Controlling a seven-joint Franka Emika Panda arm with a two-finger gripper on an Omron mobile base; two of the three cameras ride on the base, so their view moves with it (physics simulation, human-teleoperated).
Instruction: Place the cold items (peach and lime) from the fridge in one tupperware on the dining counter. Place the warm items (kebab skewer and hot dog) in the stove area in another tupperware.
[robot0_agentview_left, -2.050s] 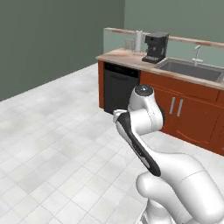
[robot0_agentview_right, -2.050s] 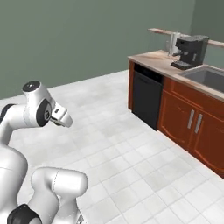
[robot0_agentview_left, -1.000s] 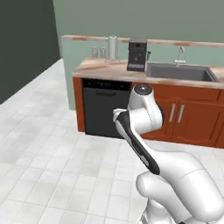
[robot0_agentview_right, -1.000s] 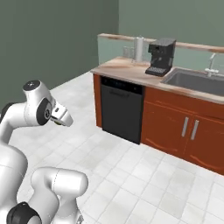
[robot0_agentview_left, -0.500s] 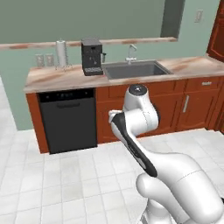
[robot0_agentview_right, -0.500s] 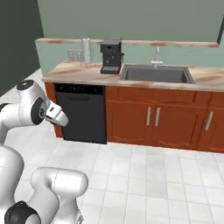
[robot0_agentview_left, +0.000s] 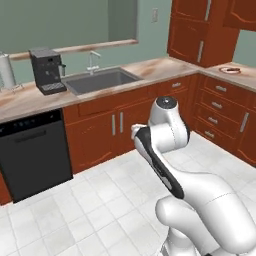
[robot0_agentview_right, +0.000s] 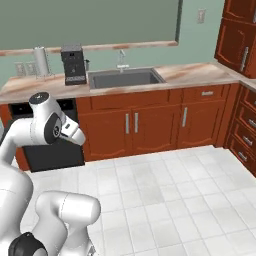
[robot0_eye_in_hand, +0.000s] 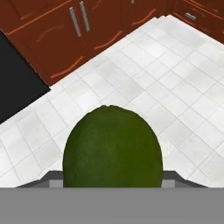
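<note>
In the left base view, the white arm folds in front of red-brown cabinets; behind it a sink (robot0_agentview_left: 100, 80) is set in the marbled desk (robot0_agentview_left: 150, 67), with a coffee machine (robot0_agentview_left: 47, 70) to its left and a black dishwasher (robot0_agentview_left: 32, 152) below.

In the right base view, the arm's wrist hangs over the white tiled floor (robot0_agentview_right: 165, 190) before the dishwasher.

In the hand view, the lime (robot0_eye_in_hand: 112, 146) sits right at the end effector (robot0_eye_in_hand: 112, 183), whose fingers pinch it from both sides above the floor tiles.
</note>
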